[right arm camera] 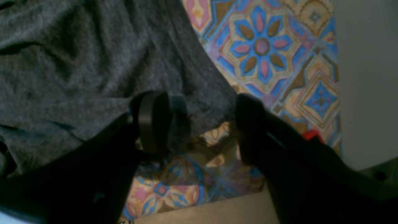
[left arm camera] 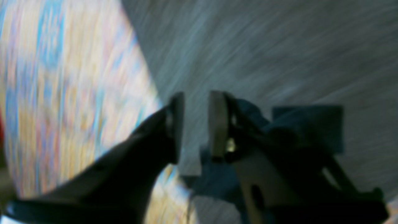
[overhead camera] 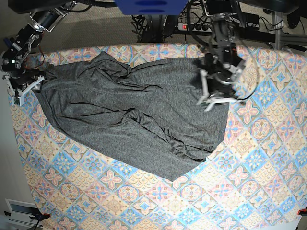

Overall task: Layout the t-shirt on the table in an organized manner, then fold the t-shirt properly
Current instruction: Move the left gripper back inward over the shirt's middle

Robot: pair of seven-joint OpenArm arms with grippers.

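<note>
The dark grey t-shirt (overhead camera: 139,120) lies spread and wrinkled across the far half of the tile-print table (overhead camera: 249,182). My left gripper (overhead camera: 216,101) hovers at the shirt's right edge. Its wrist view is motion-blurred, but the left gripper (left arm camera: 196,124) shows a narrow gap between its pads, with only grey t-shirt (left arm camera: 279,46) behind and table (left arm camera: 62,93) to the left. My right gripper (overhead camera: 24,93) stands at the shirt's left end. There the right gripper (right arm camera: 200,124) is partly open, and the hem of the t-shirt (right arm camera: 77,62) hangs between its fingers over the table (right arm camera: 261,46).
The table's edge and bare floor (right arm camera: 367,77) lie just left of the right gripper, with a small red piece (right arm camera: 311,135) near it. Cables and a power strip (overhead camera: 192,26) lie beyond the far edge. A white box (overhead camera: 21,211) sits off the near left corner.
</note>
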